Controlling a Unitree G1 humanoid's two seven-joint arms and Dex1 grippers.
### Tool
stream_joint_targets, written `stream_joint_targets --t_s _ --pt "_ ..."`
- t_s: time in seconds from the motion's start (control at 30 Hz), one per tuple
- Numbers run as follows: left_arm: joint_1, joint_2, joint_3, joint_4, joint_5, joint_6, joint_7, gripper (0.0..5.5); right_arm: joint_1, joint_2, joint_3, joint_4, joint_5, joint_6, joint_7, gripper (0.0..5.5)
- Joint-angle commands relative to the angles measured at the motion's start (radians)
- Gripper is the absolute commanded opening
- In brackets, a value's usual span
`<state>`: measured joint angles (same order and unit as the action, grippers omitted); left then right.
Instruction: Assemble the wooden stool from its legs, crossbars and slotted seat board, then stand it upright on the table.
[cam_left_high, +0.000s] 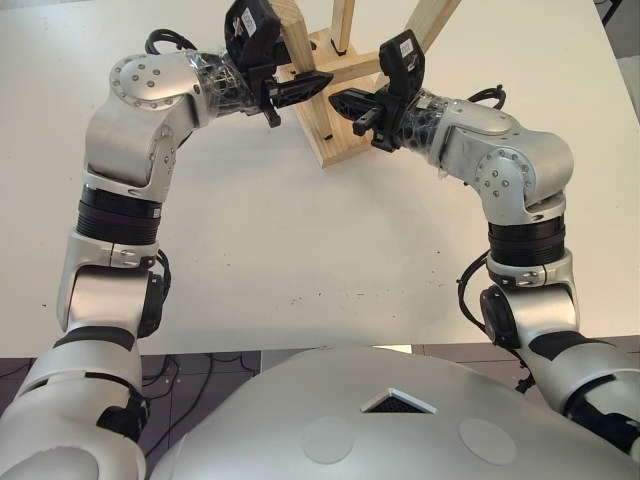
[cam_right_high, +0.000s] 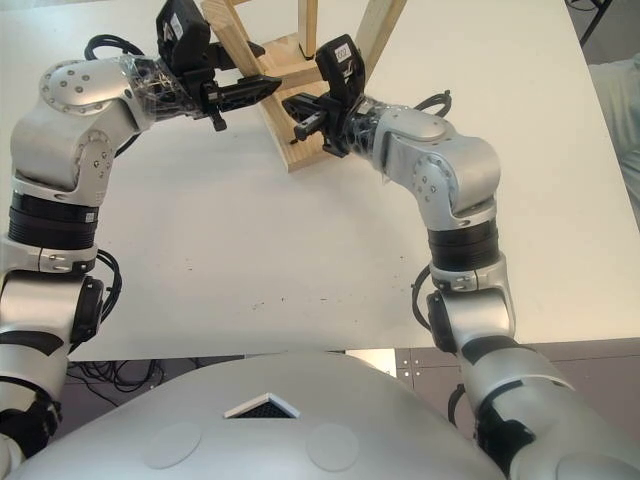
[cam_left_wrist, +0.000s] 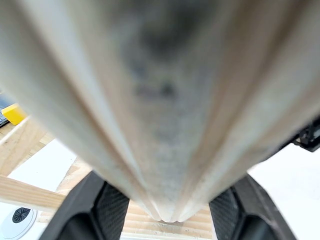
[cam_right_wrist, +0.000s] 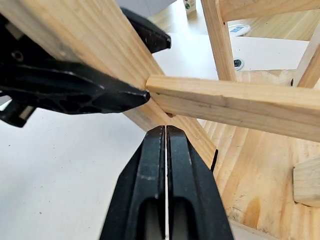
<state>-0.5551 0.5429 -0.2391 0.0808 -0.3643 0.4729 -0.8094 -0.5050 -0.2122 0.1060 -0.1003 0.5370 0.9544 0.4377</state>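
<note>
White table bears the inverted stool; left gripper clamps a leg, closed right gripper seemingly seats a crossbar; next, turning upright.

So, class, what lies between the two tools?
A stool leg: the left tool grips it, and the shut right tool points at it, shown in the right wrist view.

White table, stool (seat-down) atop
</note>
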Motion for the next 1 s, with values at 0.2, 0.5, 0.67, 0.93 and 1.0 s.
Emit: stream_joint_targets --t_s 0.2,0.5,0.67,0.93,1.0 --pt "0.112 0.034 -0.076 0.077 0.088 0.115 0.002 2.03 -0.212 -0.025 -0.221 -0.01 0.147 0.095 0.012 0.05" --pt "0.108 0.021 -0.076 0.052 0.076 0.124 0.007 2.03 -0.138 0.016 0.003 0.308 -0.077 -0.125 0.064 0.05" --pt "0.112 0.02 -0.068 0.051 0.074 0.126 0.017 2.03 -0.038 -0.019 0.082 0.25 -0.12 -0.128 0.116 0.05" --pt "0.08 0.002 -0.093 0.061 0.079 0.13 0.011 2.03 -0.095 0.057 -0.098 0.123 0.033 -0.099 0.068 0.05" --pt "0.075 0.007 -0.099 0.065 0.082 0.131 0.004 2.03 -0.201 0.081 -0.259 0.098 0.168 -0.09 0.011 0.05"
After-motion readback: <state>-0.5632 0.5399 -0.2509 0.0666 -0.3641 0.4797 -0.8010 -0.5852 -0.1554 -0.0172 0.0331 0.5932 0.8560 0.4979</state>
